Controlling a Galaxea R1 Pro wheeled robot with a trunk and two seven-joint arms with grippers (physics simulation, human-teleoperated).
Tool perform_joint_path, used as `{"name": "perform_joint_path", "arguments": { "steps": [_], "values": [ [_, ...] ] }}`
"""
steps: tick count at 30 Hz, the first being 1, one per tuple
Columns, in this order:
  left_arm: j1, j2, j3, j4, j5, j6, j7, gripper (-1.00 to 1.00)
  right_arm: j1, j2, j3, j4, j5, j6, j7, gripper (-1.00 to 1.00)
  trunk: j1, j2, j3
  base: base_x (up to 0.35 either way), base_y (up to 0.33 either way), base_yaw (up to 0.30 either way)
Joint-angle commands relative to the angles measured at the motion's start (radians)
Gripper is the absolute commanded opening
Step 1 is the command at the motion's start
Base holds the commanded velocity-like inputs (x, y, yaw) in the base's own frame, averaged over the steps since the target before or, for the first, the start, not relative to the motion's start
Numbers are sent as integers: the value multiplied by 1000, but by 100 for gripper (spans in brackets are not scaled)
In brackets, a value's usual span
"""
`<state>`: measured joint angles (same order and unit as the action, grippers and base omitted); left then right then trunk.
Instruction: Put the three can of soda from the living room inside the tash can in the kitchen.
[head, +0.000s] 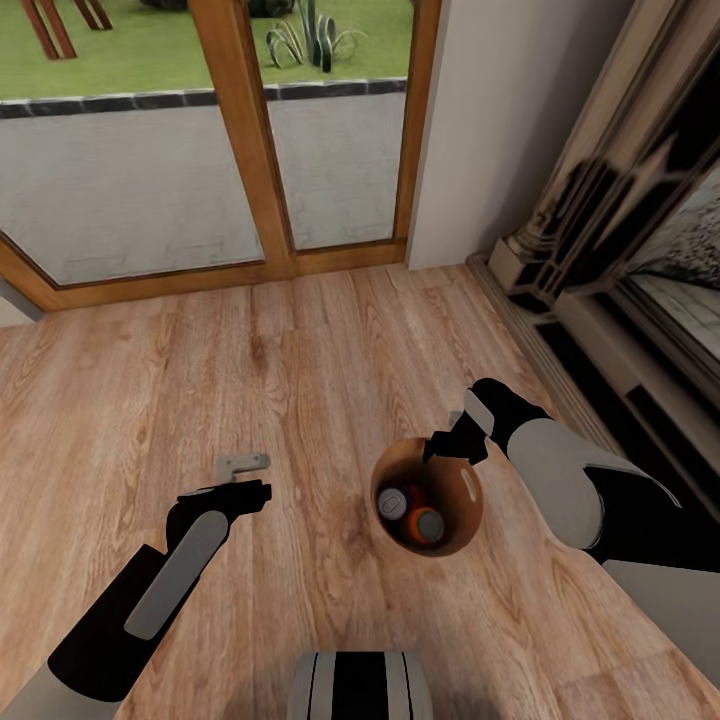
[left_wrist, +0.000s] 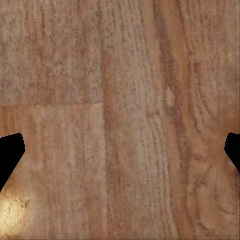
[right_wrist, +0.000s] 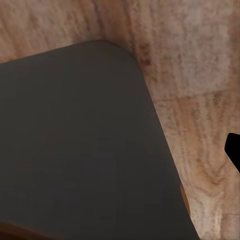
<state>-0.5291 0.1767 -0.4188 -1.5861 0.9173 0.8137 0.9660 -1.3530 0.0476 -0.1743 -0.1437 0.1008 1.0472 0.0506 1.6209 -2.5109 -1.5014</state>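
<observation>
Light wood floor (head: 300, 380), plank grain running toward the glass doors (head: 240, 140). Far edge meets the wood door frame; right edge meets the stone fireplace (head: 600, 250) base. Tash can (head: 455, 535) stands upright on the floor, toward the fireplace side, apart from both edges. Small grey bracket-like piece (head: 240, 464) is part of my left gripper, well apart from the can, opposite side.

Wood floor (head: 300, 350), glass doors (head: 250, 140), poss. fireplace (head: 620, 240) at right.
</observation>
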Motion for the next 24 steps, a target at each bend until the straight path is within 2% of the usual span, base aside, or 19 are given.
{"name": "perform_joint_path", "arguments": {
  "steps": [1,9,11,12,16,24],
  "values": [
    [0,0,0,0,0,0,0,100,0,0,0,0,0,0,0,100,0,0,0,0,0,0],
    [0,-3,0,-1,0,1,-2,100,0,1,3,-3,2,0,-1,100,0,0,0,0,0,0],
    [0,-4,0,-1,1,1,-2,100,0,1,14,-3,4,0,-2,100,-1,0,8,0,0,0],
    [0,-6,0,0,1,2,-3,100,0,9,39,-6,17,0,-3,100,-1,1,12,0,0,0],
    [0,-6,0,0,1,2,-3,100,0,29,63,-14,44,0,-4,100,-3,2,27,0,0,0],
    [0,-6,0,0,2,3,-3,100,0,42,72,-20,65,0,-5,100,-7,3,58,0,0,0]
  ]
}}
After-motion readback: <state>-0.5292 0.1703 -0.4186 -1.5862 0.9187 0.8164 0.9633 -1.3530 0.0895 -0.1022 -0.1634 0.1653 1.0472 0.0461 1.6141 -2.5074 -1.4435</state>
